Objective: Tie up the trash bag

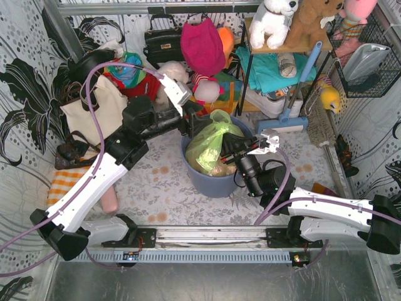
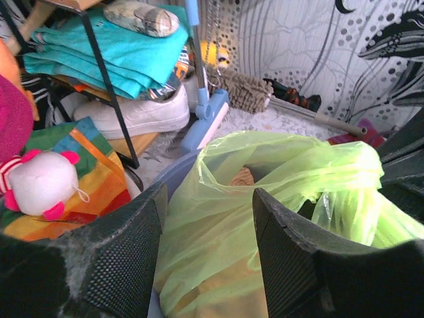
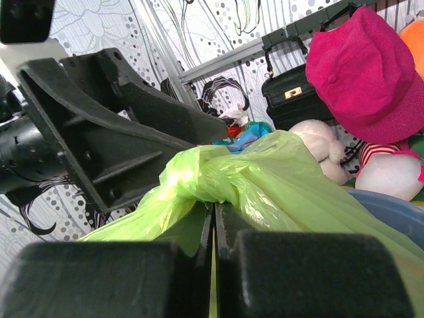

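- Our right pincer (image 3: 213, 225) is pressing its jaws fully together on a fold of the trash bag (image 3: 265, 179). A sliver of green film is showing in the seam between them.
- Our left pincer (image 2: 209, 199) is standing partly open and gripping nothing, with the bag's mouth lying just beyond its fingers (image 2: 126, 258).
- With only one side pinched, we are judging that the gathered neck could be loosening. Nothing is holding the other end, so any twist may be unwinding.
- A hard pull from the right could be stretching or tearing such thin film. It could also be dragging the whole bag up out of the bin (image 1: 216, 182), or tipping the bin on the surface (image 1: 156, 188).
- If the left pincer closes carelessly, it may be catching a loose wall of plastic instead of the free end, and the knot would be failing to form.
- The bag is sitting inside the bin at the middle of the surface, between the two arms, and rising above the rim.
- It is looking thin, glossy and crinkled, a see-through light green, with tan paper (image 1: 216, 168) showing through low down.
- From the left wrist its mouth is gaping. From the right wrist one part is bunching into a twisted rope, and we cannot tell whether that is a cinched knot.
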You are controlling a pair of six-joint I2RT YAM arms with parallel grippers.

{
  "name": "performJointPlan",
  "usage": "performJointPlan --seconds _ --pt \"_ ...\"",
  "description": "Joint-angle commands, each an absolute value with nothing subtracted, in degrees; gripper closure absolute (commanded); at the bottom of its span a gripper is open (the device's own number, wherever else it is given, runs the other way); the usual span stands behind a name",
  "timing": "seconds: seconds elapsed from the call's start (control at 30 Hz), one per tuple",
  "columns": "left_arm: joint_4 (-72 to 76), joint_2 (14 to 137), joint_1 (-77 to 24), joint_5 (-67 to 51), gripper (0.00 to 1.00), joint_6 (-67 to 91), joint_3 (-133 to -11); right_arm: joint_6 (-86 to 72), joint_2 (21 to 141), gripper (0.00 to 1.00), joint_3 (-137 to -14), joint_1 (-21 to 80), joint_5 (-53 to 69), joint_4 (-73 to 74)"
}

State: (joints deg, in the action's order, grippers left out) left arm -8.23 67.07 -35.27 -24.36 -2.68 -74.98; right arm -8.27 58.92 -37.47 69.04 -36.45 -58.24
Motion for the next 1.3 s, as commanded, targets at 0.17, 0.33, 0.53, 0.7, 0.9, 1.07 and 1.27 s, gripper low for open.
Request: performJointPlan --seconds 0.17,0.33,0.53,0.7,0.9,1.07,1.27 --pt "-1.95 68.13 -34.92 -38.81 0.37 -6.66 -75.19 -8.39 57.82 1.00 -38.45 69.11 -36.87 -58.36" --pt "-1.89 68.74 -34.63 -44.38 0.36 -6.59 -75.67 -8.26 58.25 1.00 -38.84 69.08 -37.12 -58.40" --pt "-3.73 69.28 -34.35 -48.18 0.39 -6.62 -76.30 -8.05 58.13 1.00 -39.10 69.09 -37.26 -58.29" --pt "-4.12 69.76 -34.28 -49.15 0.53 -6.43 -76.17 -8.09 57.94 1.00 -39.28 69.11 -37.09 -57.77" --pt "-5.81 70.42 -34.28 -50.02 0.82 -6.64 -77.80 -7.99 58.27 1.00 -39.39 69.08 -37.33 -57.64" --pt "-5.17 68.50 -34.28 -49.39 0.97 -6.38 -76.75 -7.81 58.48 1.00 -39.44 69.08 -37.65 -57.94" --pt "-5.87 66.89 -34.28 -50.92 0.97 -3.83 -75.46 -4.60 60.95 1.00 -39.03 69.10 -38.55 -64.93"
